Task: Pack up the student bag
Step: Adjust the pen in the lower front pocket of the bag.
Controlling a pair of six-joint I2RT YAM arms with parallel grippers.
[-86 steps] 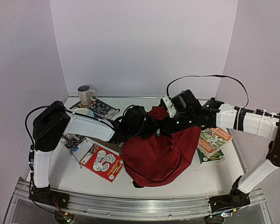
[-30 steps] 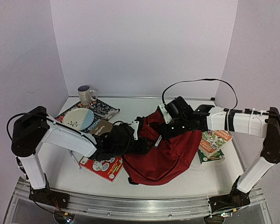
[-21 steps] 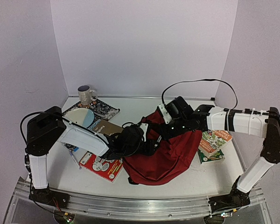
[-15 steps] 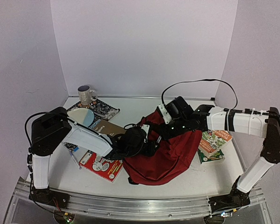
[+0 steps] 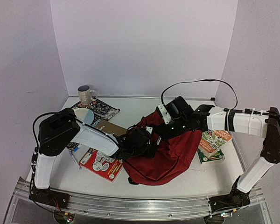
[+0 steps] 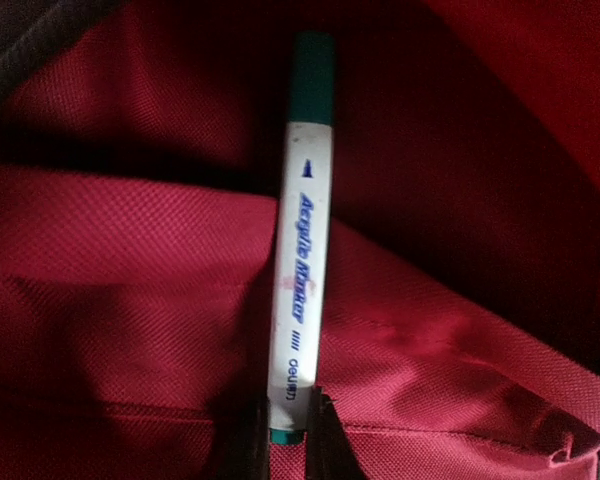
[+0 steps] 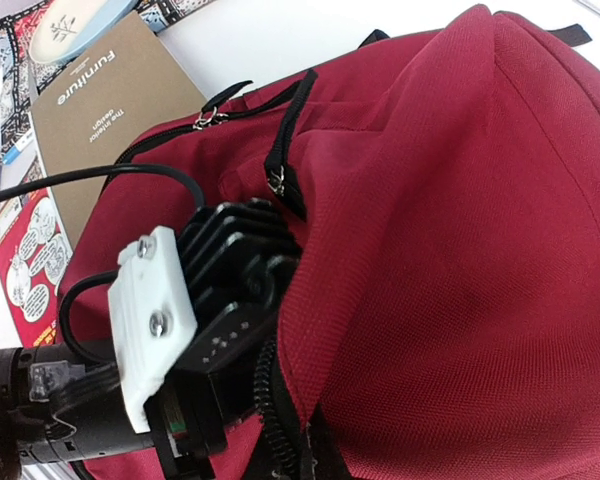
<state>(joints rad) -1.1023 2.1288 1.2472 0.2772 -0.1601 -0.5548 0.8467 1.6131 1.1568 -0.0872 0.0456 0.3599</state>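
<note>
A dark red student bag (image 5: 163,154) lies mid-desk (image 5: 186,179) between both arms. Inside it, the left fingers (image 6: 248,450) are clamped on the end of a white, green-capped marker (image 6: 300,240). The right fingers (image 7: 320,462) are pinched together on the bag's open rim.

left gripper (image 6: 287,440) | pinching the bottom end of the acrylic marker (image 6: 300,250) | white barrel, green cap pointing up (blue lettering) | red student bag (image 6: 130,300) fabric right behind it
</note>
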